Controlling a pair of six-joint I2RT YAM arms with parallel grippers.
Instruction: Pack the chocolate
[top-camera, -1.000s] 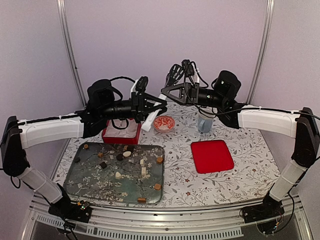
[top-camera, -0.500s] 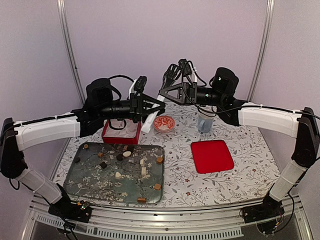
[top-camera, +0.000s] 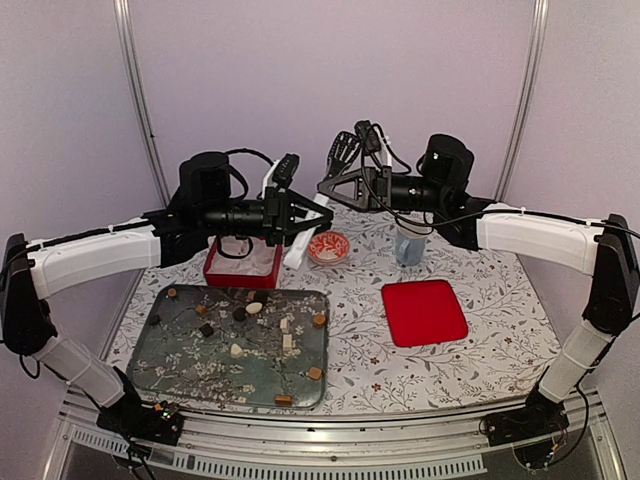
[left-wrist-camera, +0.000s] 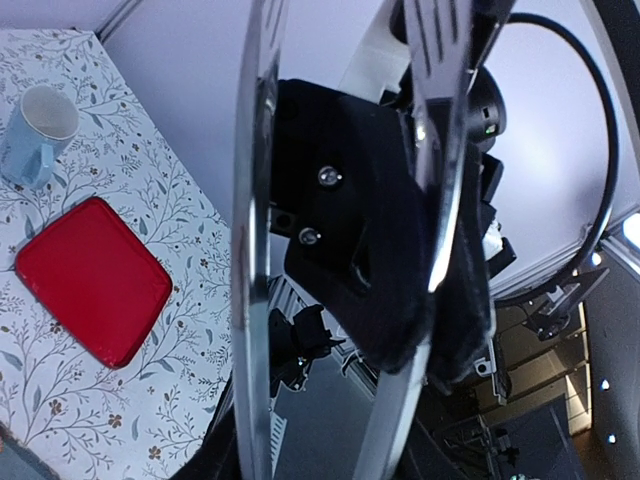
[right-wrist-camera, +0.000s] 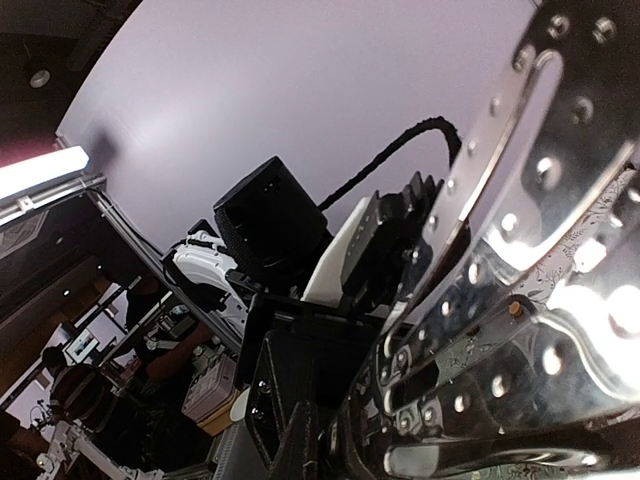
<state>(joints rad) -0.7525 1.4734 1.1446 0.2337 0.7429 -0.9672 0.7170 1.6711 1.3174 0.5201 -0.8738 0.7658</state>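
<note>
A: Where is the chocolate (top-camera: 240, 314) to be found?

B: It is seen scattered over the dark glassy tray (top-camera: 170, 365) at the near left of the worktop (top-camera: 500, 330). There are dark, caramel and cream pieces, most lying apart from one another. None can be made out inside the red box (top-camera: 222, 272) just beyond the tray's far edge (a white lining is seen in it, though much of it is hidden by the left arm).

A: And how are the claws held?

B: The left claw (top-camera: 320, 212) is held high over the far part of the worktop, between the red box and the small patterned bowl (top-camera: 328, 247). In the left wrist view its two fingers are seen apart, with the white handle of a spatula between them. The right claw (top-camera: 343, 160) is raised higher, above the bowl and pointing left. Its fingers are brought together and the spatula is seen gripped.

A: Which step is judged to be in hand?

B: A passing of the spatula from the right claw to the left, it is judged, since both claws are at it and no packing is seen to be done. The red lid (top-camera: 425, 312) is laid flat at the right, well apart from the box, with the blue mug (top-camera: 408, 248) beyond it.

A: What is called for next?

B: The left claw would need to close on the spatula's handle, and the right claw then open and let it go. A gentle closing is called for, since the handle could easily be nudged askew. A piece could then be lifted, carried over the box and let go.
</note>
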